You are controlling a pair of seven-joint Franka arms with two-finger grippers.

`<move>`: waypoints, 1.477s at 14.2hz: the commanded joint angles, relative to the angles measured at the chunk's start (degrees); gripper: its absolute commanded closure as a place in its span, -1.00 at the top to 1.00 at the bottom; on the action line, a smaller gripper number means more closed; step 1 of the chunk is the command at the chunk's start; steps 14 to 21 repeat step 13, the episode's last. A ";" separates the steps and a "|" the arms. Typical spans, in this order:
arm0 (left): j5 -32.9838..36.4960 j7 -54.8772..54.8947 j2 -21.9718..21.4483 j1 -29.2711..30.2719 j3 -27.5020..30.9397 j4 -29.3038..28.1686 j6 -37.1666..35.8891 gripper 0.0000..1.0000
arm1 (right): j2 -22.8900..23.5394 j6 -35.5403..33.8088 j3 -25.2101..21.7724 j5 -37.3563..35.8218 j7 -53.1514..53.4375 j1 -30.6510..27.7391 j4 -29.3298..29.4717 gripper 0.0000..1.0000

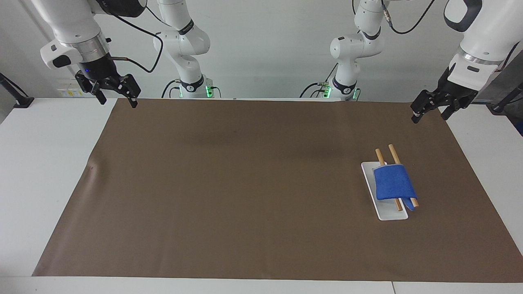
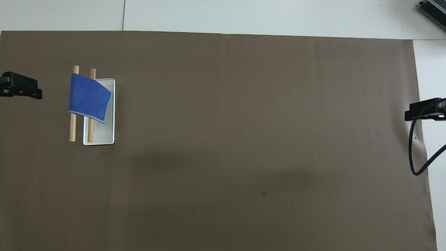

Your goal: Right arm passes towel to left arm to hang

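Observation:
The blue towel point(image 1: 393, 183) point(image 2: 89, 97) hangs draped over two wooden rods point(image 1: 380, 156) point(image 2: 72, 129) on a white base point(image 1: 390, 214) point(image 2: 102, 132), at the left arm's end of the table. No gripper touches it. My left gripper point(image 1: 430, 117) point(image 2: 21, 91) is open and empty, up in the air over the mat's corner at that end. The right arm waits at the other end, where my right gripper point(image 1: 117, 102) point(image 2: 423, 113) hangs open and empty over the mat's edge.
A brown mat point(image 1: 245, 183) covers most of the white table. A black cable point(image 2: 414, 157) loops down from the right gripper. The corner of a grey device point(image 2: 433, 8) shows at the table's edge farthest from the robots.

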 commanded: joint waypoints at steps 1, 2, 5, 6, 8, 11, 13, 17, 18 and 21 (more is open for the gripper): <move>1.54 0.56 -1.67 -1.35 0.72 -1.99 0.14 1.00 | -1.34 0.37 0.47 0.41 0.20 -0.73 -1.56 1.00; 2.41 0.65 -1.67 -1.35 0.63 -1.99 -0.21 1.00 | -1.34 0.45 0.47 0.41 0.20 -0.73 -1.56 1.00; 4.09 5.45 -2.46 -2.14 0.37 -2.07 -0.83 1.00 | -1.34 0.45 0.47 0.41 0.20 -0.73 -1.56 1.00; 4.01 8.44 -2.72 -1.96 0.37 -2.07 -1.01 1.00 | -1.34 0.45 0.47 0.41 0.20 -0.73 -1.56 1.00; 4.01 10.84 -2.81 -1.96 0.37 -2.07 -1.27 1.00 | -1.34 0.45 0.47 0.41 0.20 -0.73 -1.56 1.00; 3.83 10.93 -2.81 -1.88 0.28 -2.16 -0.92 1.00 | -1.34 0.45 0.47 0.41 0.20 -0.73 -1.56 1.00; 3.83 10.84 -2.81 -1.87 0.28 -2.07 -0.74 1.00 | -1.34 0.45 0.47 0.41 0.20 -0.73 -1.56 1.00; 3.83 10.84 -2.81 -1.87 0.28 -2.07 -0.74 1.00 | -1.34 0.45 0.47 0.41 0.20 -0.73 -1.56 1.00; 3.83 10.84 -2.81 -1.87 0.28 -2.07 -0.74 1.00 | -1.34 0.45 0.47 0.41 0.20 -0.73 -1.56 1.00; 3.83 10.84 -2.81 -1.87 0.28 -2.07 -0.74 1.00 | -1.34 0.45 0.47 0.41 0.20 -0.73 -1.56 1.00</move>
